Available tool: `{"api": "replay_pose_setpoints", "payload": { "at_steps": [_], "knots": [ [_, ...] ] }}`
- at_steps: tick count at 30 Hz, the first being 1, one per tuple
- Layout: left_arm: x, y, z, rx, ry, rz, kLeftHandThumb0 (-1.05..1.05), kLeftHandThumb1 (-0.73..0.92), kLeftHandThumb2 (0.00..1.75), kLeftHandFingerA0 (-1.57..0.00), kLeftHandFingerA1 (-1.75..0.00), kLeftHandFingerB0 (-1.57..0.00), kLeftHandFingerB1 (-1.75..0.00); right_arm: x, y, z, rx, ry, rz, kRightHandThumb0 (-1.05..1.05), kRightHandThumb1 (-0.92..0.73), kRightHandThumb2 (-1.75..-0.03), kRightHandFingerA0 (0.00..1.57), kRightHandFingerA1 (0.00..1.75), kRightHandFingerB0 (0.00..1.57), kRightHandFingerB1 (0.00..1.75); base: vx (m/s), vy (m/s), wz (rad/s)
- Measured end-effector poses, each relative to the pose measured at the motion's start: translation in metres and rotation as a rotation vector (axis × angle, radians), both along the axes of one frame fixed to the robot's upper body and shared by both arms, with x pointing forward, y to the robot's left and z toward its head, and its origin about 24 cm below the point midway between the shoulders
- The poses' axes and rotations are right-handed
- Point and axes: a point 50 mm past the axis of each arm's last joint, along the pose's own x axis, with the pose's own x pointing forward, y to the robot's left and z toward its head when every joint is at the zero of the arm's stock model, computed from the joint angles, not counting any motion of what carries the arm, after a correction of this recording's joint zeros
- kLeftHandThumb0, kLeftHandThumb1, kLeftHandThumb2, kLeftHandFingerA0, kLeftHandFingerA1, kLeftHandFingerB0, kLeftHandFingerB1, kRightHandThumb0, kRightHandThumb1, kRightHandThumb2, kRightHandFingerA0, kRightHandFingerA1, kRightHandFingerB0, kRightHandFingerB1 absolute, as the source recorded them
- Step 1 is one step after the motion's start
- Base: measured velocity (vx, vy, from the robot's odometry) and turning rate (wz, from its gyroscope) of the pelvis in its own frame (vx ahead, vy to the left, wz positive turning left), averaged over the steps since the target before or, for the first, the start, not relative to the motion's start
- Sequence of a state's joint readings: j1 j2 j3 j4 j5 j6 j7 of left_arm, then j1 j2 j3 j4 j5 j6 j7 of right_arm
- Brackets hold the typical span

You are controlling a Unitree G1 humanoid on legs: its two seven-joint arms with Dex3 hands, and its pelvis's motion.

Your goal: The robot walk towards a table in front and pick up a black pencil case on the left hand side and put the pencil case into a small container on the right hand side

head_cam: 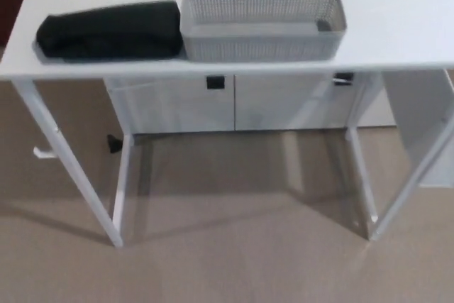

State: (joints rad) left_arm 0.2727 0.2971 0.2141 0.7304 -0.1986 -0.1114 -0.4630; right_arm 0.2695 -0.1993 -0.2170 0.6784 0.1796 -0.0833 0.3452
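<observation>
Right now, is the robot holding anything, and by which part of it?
Nothing is seen held: no hand is in view. The black pencil case lies on the table, beside the container.

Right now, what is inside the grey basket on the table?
A small dark thing shows inside the grey basket, at its right end. Its near wall hides the bottom's front strip. The black pencil case lies outside, beside it.
</observation>
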Motion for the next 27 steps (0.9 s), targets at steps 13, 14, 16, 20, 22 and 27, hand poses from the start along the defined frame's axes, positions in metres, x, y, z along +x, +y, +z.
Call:
{"api": "replay_pose_setpoints", "payload": {
  "at_steps": [13,14,16,20,22,27],
  "knots": [
    [-0.003,0.003,0.001,0.012,0.014,-0.007,-0.18,0.50,0.54,-0.46,-0.41,-0.32,-0.32,-0.007,0.002,-0.003,-0.011,0.022,0.011,-0.24,-0.50,-0.54,0.61,0.54,0.44,0.45,0.34,0.167,-0.17],
    [-0.004,0.003,0.000,0.012,0.019,-0.009,-0.16,0.50,0.54,-0.45,-0.41,-0.32,-0.32,-0.008,0.002,-0.003,-0.011,0.024,0.010,-0.23,-0.50,-0.54,0.61,0.53,0.43,0.44,0.16,0.115,0.05],
    [-0.007,0.003,-0.001,0.011,0.027,-0.009,-0.17,0.48,0.54,-0.45,-0.41,-0.33,-0.33,-0.010,0.002,-0.004,-0.012,0.028,0.010,-0.25,-0.49,-0.54,0.63,0.53,0.44,0.44,0.16,0.086,0.08],
    [-0.014,0.003,-0.002,0.013,0.048,-0.010,-0.18,0.51,0.55,-0.43,-0.41,-0.33,-0.33,-0.017,0.001,-0.006,-0.011,0.046,0.003,-0.31,-0.44,-0.64,0.57,0.57,0.40,0.49,0.14,0.001,0.06],
    [-0.017,0.002,-0.003,0.016,0.062,-0.018,-0.16,0.51,0.55,-0.43,-0.41,-0.34,-0.33,-0.021,0.001,-0.007,-0.009,0.054,0.002,-0.24,-0.50,-0.54,0.62,0.54,0.42,0.44,0.09,-0.084,0.06],
    [-0.020,-0.001,-0.005,0.023,0.081,-0.045,-0.23,0.45,0.59,-0.45,-0.44,-0.37,-0.38,-0.024,-0.001,-0.006,-0.023,0.049,0.014,-0.31,-0.47,-0.54,0.68,0.54,0.42,0.43,0.15,-0.172,-0.09]
  ]
}}
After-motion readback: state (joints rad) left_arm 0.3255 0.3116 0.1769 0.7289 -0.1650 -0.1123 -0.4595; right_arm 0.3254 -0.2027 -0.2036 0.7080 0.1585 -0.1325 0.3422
